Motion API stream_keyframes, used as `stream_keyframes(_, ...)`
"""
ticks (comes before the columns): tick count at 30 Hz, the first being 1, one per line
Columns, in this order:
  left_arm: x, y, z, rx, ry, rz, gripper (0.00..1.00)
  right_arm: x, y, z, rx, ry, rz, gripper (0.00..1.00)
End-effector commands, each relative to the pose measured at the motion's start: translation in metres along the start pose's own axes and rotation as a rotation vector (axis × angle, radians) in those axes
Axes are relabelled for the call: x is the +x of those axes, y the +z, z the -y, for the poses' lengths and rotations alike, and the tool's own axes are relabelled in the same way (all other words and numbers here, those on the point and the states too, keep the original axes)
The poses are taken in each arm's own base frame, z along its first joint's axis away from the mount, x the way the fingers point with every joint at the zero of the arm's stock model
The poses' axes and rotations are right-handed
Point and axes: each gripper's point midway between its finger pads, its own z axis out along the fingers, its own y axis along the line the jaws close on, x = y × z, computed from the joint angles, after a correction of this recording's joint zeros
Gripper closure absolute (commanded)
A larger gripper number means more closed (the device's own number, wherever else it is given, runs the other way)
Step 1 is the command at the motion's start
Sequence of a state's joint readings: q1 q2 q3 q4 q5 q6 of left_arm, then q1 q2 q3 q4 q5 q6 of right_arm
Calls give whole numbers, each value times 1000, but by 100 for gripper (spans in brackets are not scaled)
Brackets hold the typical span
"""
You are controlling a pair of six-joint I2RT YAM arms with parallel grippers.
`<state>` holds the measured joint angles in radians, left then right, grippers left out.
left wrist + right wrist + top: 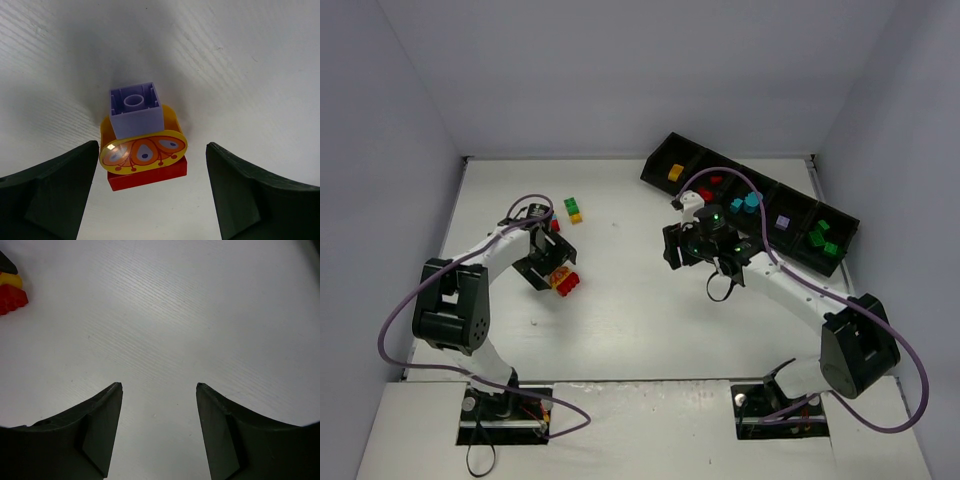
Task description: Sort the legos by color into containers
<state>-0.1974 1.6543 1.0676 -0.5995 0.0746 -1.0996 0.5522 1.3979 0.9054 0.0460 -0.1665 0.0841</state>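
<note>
Dead centre between the fingers of L hand (151,144): lego stack (142,150), clear gap each side, no contact. Spread wide, pinching nothing.

From bottom of L wrist view upward:
- red brick (147,176)
- yellow oval piece (143,152) w/ orange butterfly-like print facing cam
- purple brick (136,111) w/ hollow underside showing

Long axis of oval and red brick across the gap, finger to finger, tilted slightly, R end higher in frame. Hard to say whether upright or leaning back on bench (240,60); prob. lying back, printed face up. In top view, just off the tip of L hand, on the side toward R arm. Only yellow and red discernible there.

R hand (158,385) likewise spread over bare bench, nothing held. Same stack cut off at top-left edge of R wrist view, well apart from those fingers.

Elsewhere:
- green-and-yellow stack (573,209) on far side of L arm
- small red piece (555,226) beside L wrist, too small to identify
- black tray (656,165) at far R, set diagonally, holding yellow, red, teal, purple and green pieces in that order from its L end

Counts not readable.
</note>
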Motion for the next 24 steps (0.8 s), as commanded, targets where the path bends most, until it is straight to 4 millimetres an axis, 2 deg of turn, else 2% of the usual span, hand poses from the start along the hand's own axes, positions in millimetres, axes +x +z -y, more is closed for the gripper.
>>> stream_keyframes(1,-6,1,4,-7,-34,38,19,-17,-4,-7,-32,-13,70,43)
stream_keyframes(6,-4,10,0,-22,-52,32,21,-14,-5,-9,-46,-12,66,43)
stream_keyframes(10,-4,15,2,-23,-55,28,32,-9,-5,-11,-55,-12,58,43)
stream_keyframes(14,-4,17,2,-23,-64,26,51,-9,-6,-17,-71,-30,61,43)
stream_keyframes(15,-4,17,2,-21,-64,29,61,-8,-6,-21,-81,-37,59,43)
stream_keyframes(17,-4,12,6,-1,-68,29,74,-9,-6,-27,-106,-60,66,43)
stream_keyframes(18,-4,10,7,7,-70,27,84,-10,-7,-36,-128,-76,70,43)
stream_keyframes(19,-4,-1,16,53,-74,25,93,-17,-8,-48,-158,-106,98,42)
stream_keyframes(20,-4,-2,16,53,-74,25,93,-20,-9,-48,-159,-107,104,42)
stream_keyframes(21,-4,-6,18,66,-77,24,98,-24,-9,-60,-182,-129,124,41)
stream_keyframes(23,-5,-22,27,115,-83,29,100,-36,-11,-73,-210,-151,161,38)
stream_keyframes(24,-5,-28,28,126,-90,25,100,-42,-11,-85,-229,-172,183,31)
